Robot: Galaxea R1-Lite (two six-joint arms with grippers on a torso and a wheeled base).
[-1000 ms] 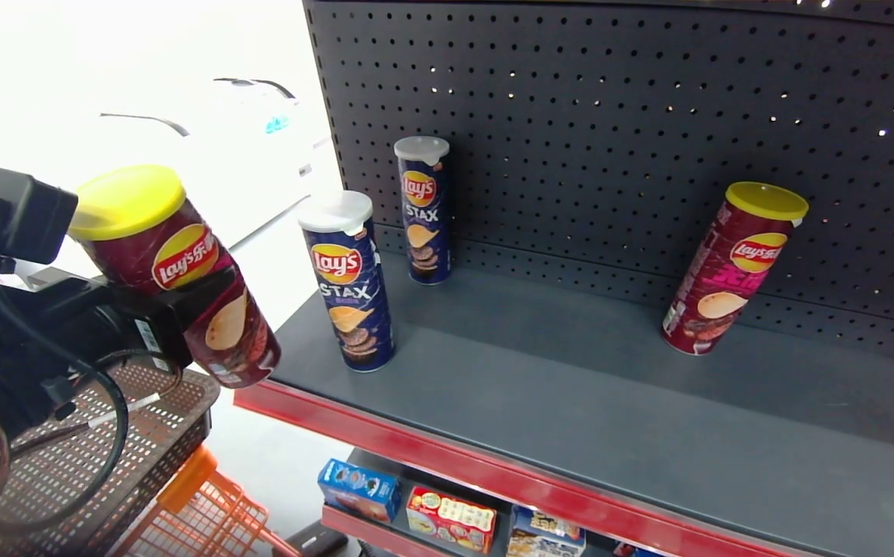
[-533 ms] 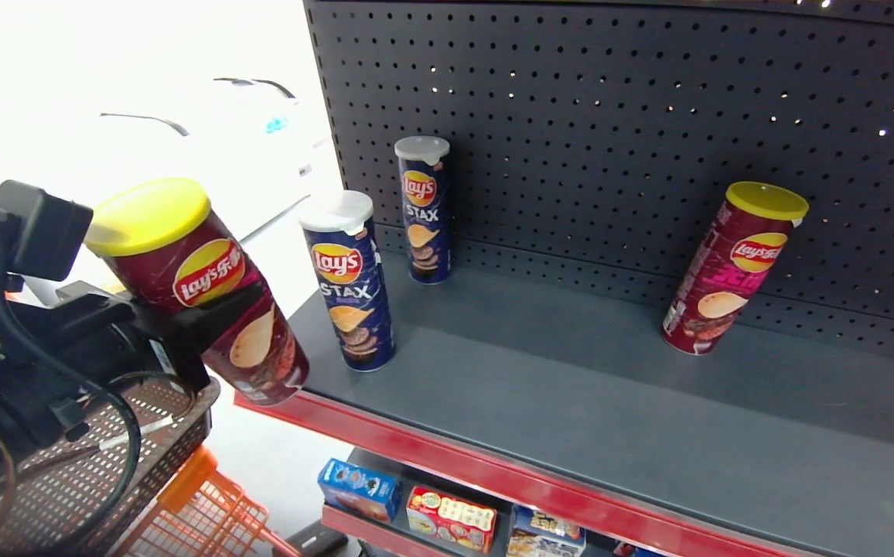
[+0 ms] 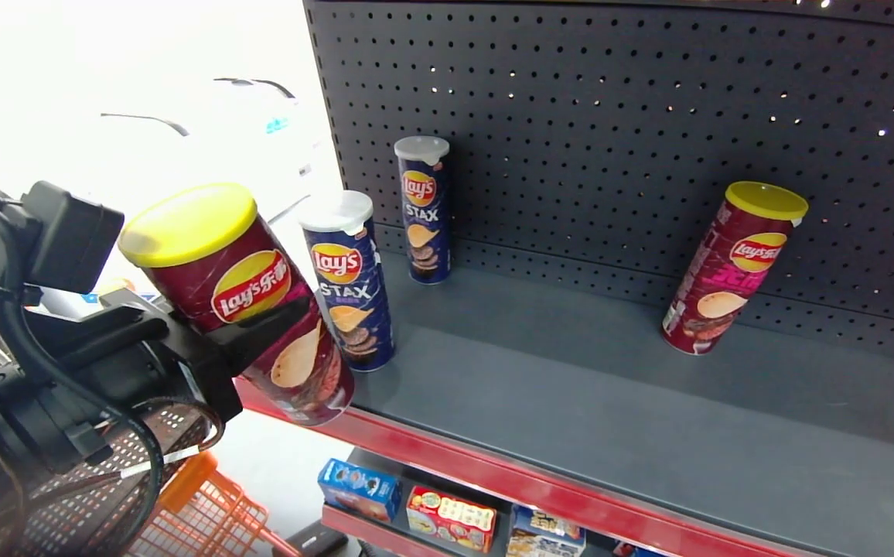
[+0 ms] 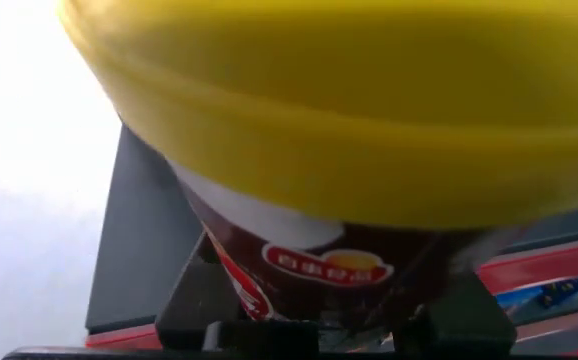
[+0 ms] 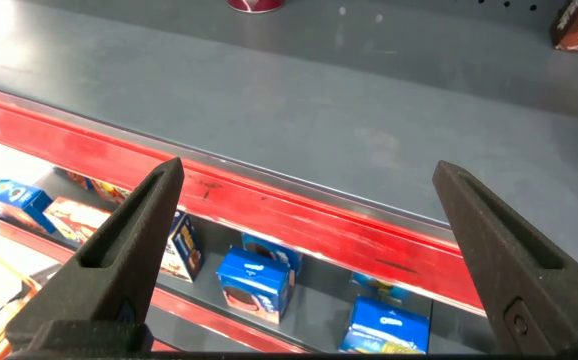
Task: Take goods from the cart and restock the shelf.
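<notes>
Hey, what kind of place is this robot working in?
Most likely a shop, or a mock-up of one. A pegboard-backed shelf with a red front edge carries chip cans, boxed snacks sit underneath, and an orange cart stands beside it.

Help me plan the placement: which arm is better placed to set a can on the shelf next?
Left. The left gripper is shut on a red can, held tilted at the shelf's front edge. The right gripper hangs open and empty by the shelf.
</notes>
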